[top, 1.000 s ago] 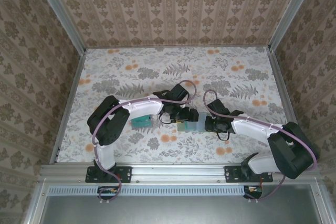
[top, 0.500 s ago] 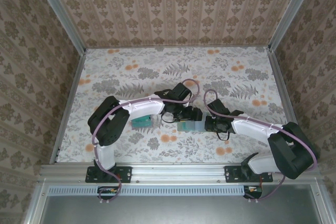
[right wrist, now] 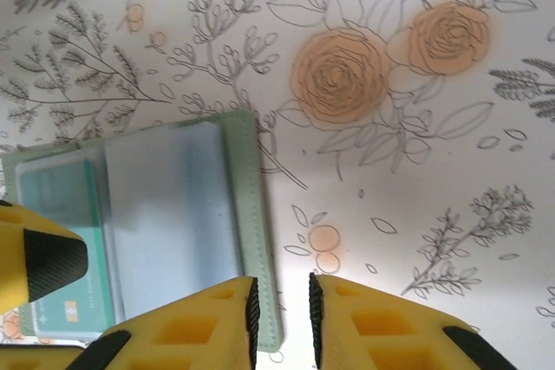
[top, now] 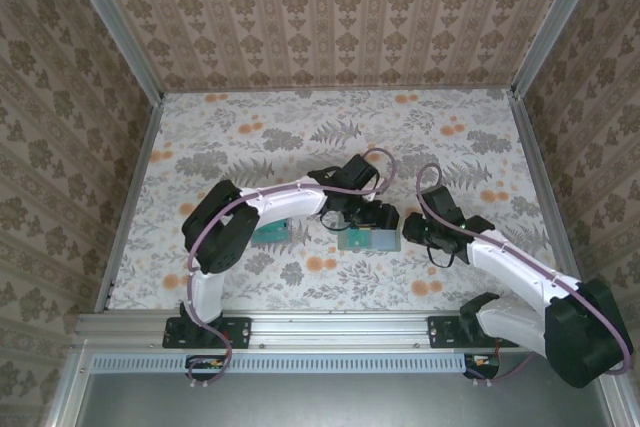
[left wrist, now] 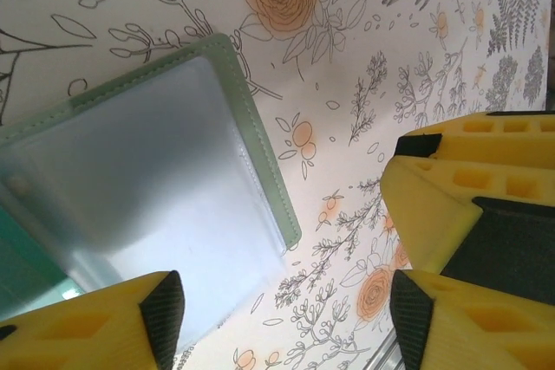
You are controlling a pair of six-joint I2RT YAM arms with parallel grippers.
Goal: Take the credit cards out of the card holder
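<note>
1. Left arm (top: 285,205): long links in smooth white shells, joined by bulky black rounded housings.
2. Right arm (top: 515,267): the same build, with white links and large black joints.
3. Cables (top: 260,192): lilac, one on each arm, lying along the white links and standing off in loose loops near the wrists.
4. Bases (top: 205,329): flat black plates, one under each arm.
5. Left gripper (left wrist: 286,314): two thick yellow fingers (left wrist: 78,331), blocky, moulded with rows of rectangular recesses; black pads (left wrist: 165,309) cap the inner tips.
6. Right gripper (right wrist: 283,309): matching yellow fingers with square recesses, and finely ribbed black pads on the inner faces.
</note>
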